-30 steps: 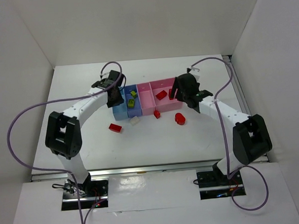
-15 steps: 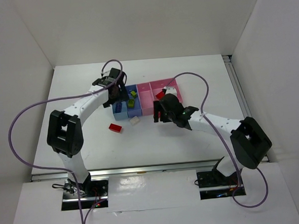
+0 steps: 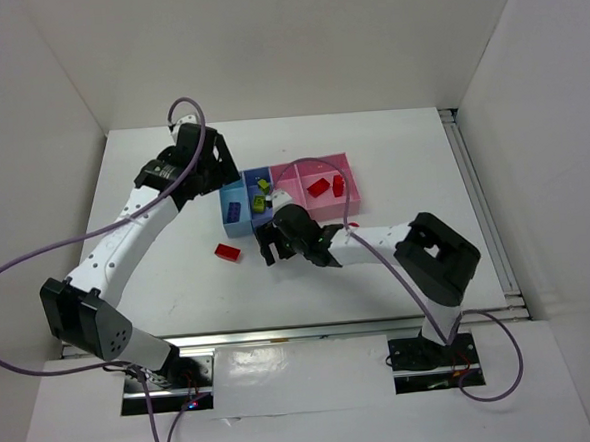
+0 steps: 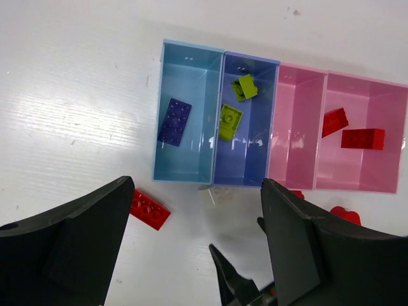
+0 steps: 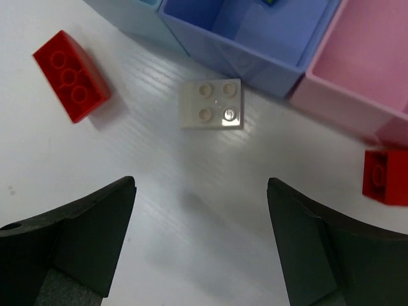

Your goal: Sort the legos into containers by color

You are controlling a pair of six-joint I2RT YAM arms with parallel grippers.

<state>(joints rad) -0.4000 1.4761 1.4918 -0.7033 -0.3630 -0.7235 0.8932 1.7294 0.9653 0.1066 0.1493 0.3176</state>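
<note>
Right gripper spread empty over white brick just near the bins, left gripper also released; brick looks light, rigid, slick, so pinch flat opposite sides.

white brick open above, bins just behind

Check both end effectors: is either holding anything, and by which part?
Nothing is held. The left end effector is open near the containers; the right end effector is open over the white lego, which lies loose on the table.
</note>
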